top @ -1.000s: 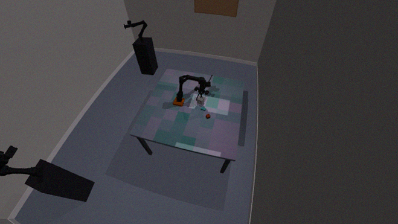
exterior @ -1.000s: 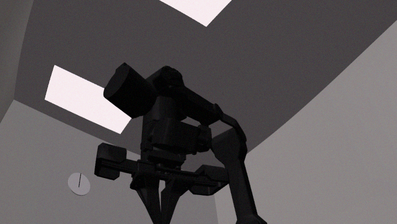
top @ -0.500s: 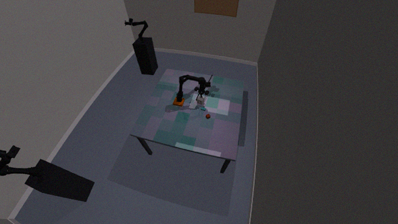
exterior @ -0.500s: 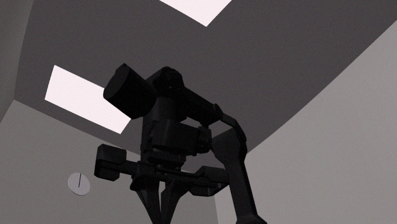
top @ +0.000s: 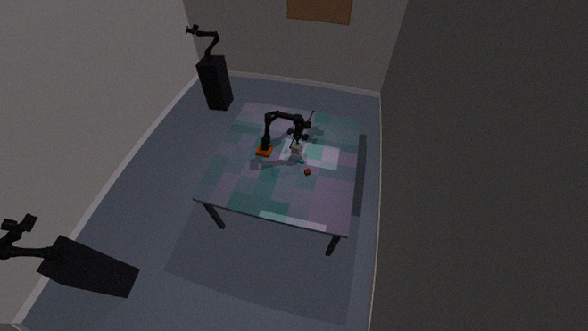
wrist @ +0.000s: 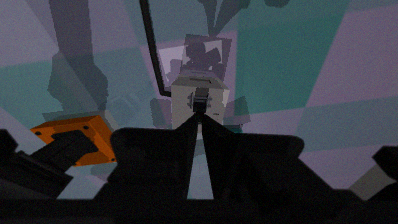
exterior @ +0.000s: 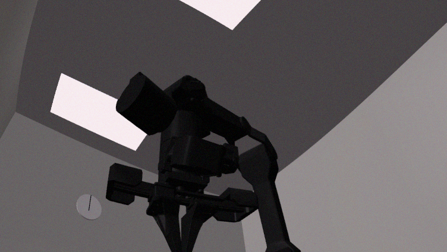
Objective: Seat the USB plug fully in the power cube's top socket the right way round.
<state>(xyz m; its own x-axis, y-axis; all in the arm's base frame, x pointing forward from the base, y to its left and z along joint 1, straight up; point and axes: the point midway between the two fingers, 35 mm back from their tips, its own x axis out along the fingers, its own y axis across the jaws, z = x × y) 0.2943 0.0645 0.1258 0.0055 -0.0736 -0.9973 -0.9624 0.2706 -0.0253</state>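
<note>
One arm (top: pixel 277 120) is standing on an orange base plate (top: pixel 260 152) in the top view, reaching over a patchwork bench (top: pixel 247 198) of teal and lilac squares. Its gripper (top: pixel 296 141) is pointing down onto the pale power cube (top: pixel 296 150). A small red object (top: pixel 307 171) is lying on the bench near the cube, apart from it, and a tiny teal piece (top: pixel 300 161) is lying between them.

Seen from below in the exterior view, the dark arm (exterior: pixel 187 125) is filling the frame, with the gripper's fingers (exterior: pixel 170 225) running down together out of the bottom edge; the cube is out of sight.

Looking along the wrist view, the gripper (wrist: pixel 200 115) is clamping the dark USB plug (wrist: pixel 201 100), which is sitting in the socket on the power cube's (wrist: pixel 182 102) top face. How deep it is sitting is too small to tell. A dark cable (wrist: pixel 152 55) is running past the cube's left side.
</note>
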